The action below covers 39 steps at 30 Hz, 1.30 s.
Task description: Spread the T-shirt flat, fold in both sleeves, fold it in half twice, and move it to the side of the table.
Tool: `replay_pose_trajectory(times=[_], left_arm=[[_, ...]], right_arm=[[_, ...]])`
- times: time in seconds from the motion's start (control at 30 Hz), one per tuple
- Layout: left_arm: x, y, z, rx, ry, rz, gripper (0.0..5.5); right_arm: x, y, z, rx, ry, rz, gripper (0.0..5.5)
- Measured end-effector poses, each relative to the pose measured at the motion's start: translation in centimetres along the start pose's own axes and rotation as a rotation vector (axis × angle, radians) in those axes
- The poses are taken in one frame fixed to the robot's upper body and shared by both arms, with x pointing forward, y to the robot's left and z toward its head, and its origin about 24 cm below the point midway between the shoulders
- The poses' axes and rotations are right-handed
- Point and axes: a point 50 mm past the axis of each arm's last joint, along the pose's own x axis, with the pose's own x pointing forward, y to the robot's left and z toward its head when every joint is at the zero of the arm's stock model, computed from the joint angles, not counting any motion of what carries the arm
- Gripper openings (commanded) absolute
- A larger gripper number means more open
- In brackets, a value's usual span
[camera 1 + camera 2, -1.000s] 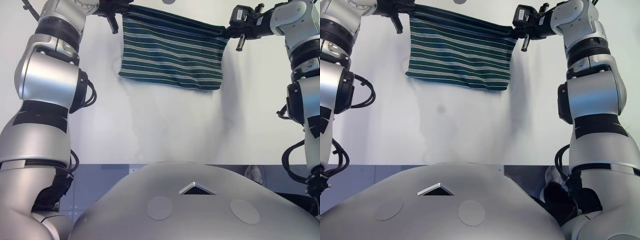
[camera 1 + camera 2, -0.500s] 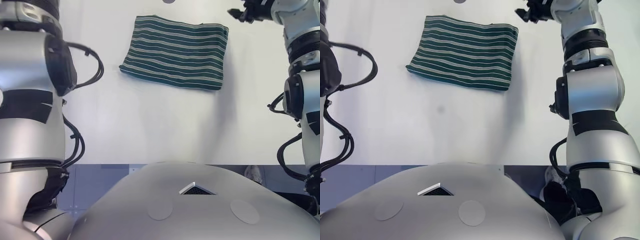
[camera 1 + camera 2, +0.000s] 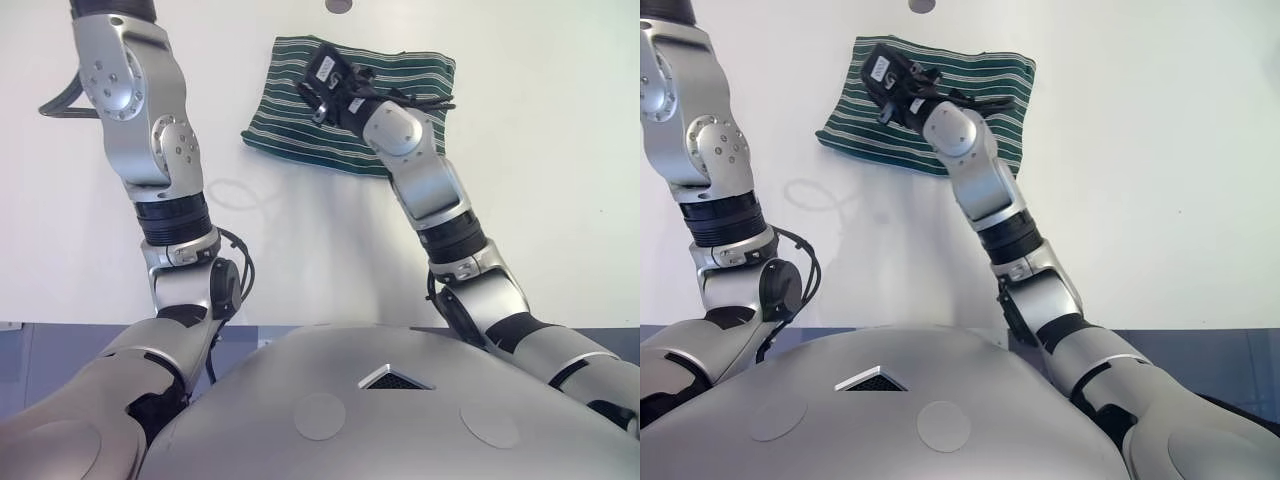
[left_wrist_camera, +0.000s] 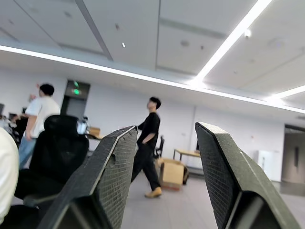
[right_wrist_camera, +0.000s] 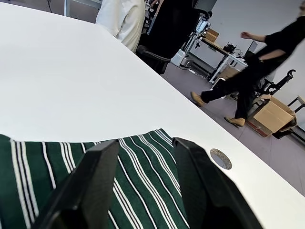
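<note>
Stretching across the whole scene, a broad white worktop [image 3: 540, 180] carried a dark green T-shirt with thin white stripes [image 3: 285, 112]. The T-shirt was folded into a rectangle and lay flat at the far middle of the worktop, a little askew to the far edge. The right arm bent inward across the worktop, so that the right jaws sat over the left part of the T-shirt. Their two dark fingers [image 5: 90, 186] stood a little apart with nothing between them and striped cloth showing beneath; whether they touched it could not be told. The left arm was raised, and the left jaws pointed up into the room, their two black ribbed fingers [image 4: 112, 176] partly spread and empty. A small grey round grommet [image 3: 339, 5] sat at the worktop's far edge, just beyond the T-shirt.
</note>
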Motion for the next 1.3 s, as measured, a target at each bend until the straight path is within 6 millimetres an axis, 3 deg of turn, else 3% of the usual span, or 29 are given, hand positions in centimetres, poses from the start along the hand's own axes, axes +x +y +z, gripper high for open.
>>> replay_pose_trajectory(times=[0.13, 0.2, 0.37, 0.47, 0.6, 0.9, 1.0, 1.1, 1.2, 1.27, 1.3], left_arm=[[0.5, -0.7, 0.1, -0.014, -0.001, -0.011, 2.24], [0.5, -0.9, 0.0, -0.020, 0.002, -0.016, 2.24], [0.5, -1.6, -0.4, -0.041, 0.018, -0.032, 2.24], [0.6, -2.3, -0.5, -0.059, 0.017, -0.047, 2.24], [1.0, -2.8, -0.1, -0.057, -0.008, -0.059, 2.24], [2.4, -3.2, 0.6, -0.045, -0.041, -0.110, 2.24], [2.4, -3.5, 0.5, -0.047, -0.036, -0.132, 2.24], [2.2, -4.8, -0.1, -0.012, 0.013, -0.255, 2.24], [1.7, -6.4, -0.6, 0.071, 0.075, -0.483, 2.24], [0.0, -8.0, -1.9, 0.161, 0.157, -0.736, 2.24], [-0.9, -8.3, -2.7, 0.190, 0.202, -0.810, 2.24]], right_arm=[[1.9, 3.7, -2.6, 0.058, 0.130, 0.067, 2.09], [2.2, 4.6, -3.2, 0.055, 0.150, 0.085, 2.09], [2.7, 5.9, -3.4, -0.015, 0.124, 0.165, 2.09], [1.7, 5.9, -3.9, -0.168, 0.075, 0.359, 2.09], [-1.1, 4.3, -5.0, -0.378, -0.013, 0.558, 2.09], [-12.3, -0.2, -8.6, -0.691, -0.214, 0.878, 2.09], [-14.3, -0.8, -8.8, -0.812, -0.269, 0.938, 2.09], [-16.5, -2.8, -8.9, -0.953, -0.279, 0.975, 2.09], [-17.3, -5.1, -7.3, -1.054, -0.295, 0.935, 2.09], [-17.6, -6.6, -3.6, -1.149, -0.413, 0.846, 2.09], [-17.9, -7.0, -2.8, -1.173, -0.420, 0.841, 2.09]])
